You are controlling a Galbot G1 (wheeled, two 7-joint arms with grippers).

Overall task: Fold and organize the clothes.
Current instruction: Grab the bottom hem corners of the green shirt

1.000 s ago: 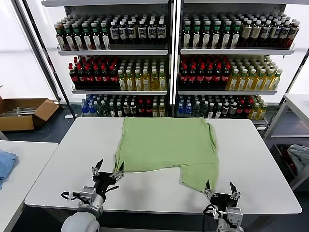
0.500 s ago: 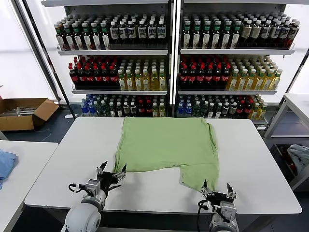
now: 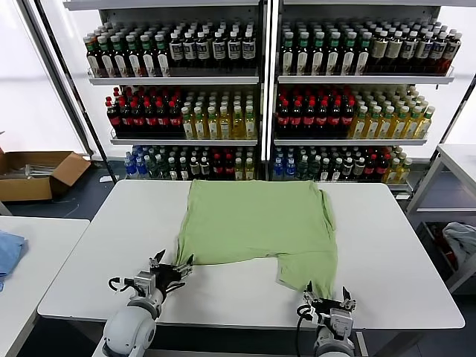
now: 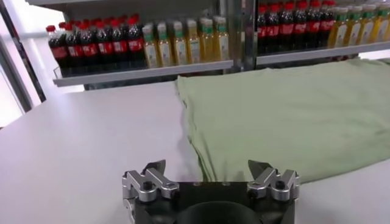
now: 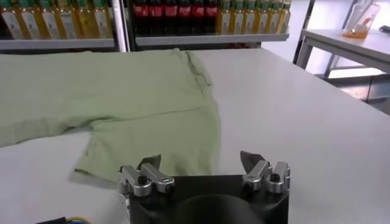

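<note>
One of the clothes, a light green shirt [image 3: 256,227], lies spread flat on the white table [image 3: 97,253], plain side up, with a flap reaching toward the near right edge. My left gripper [image 3: 172,261] is open just short of the shirt's near left corner, touching nothing. In the left wrist view that gripper [image 4: 207,167] faces the shirt's edge [image 4: 286,115]. My right gripper [image 3: 327,291] is open at the table's near edge, just before the shirt's near right flap. The right wrist view shows its jaws [image 5: 200,161] empty, with the flap [image 5: 122,97] just beyond.
Shelves of bottles [image 3: 253,97] stand behind the table. A cardboard box [image 3: 37,172] sits on the floor at far left. A second table [image 3: 30,282] on the left holds a blue cloth [image 3: 7,253]. A side table [image 3: 461,160] and bin [image 3: 457,245] stand at right.
Both grippers have sunk lower toward the table's near edge. The right one has shifted a little left. The shirt has not moved.
</note>
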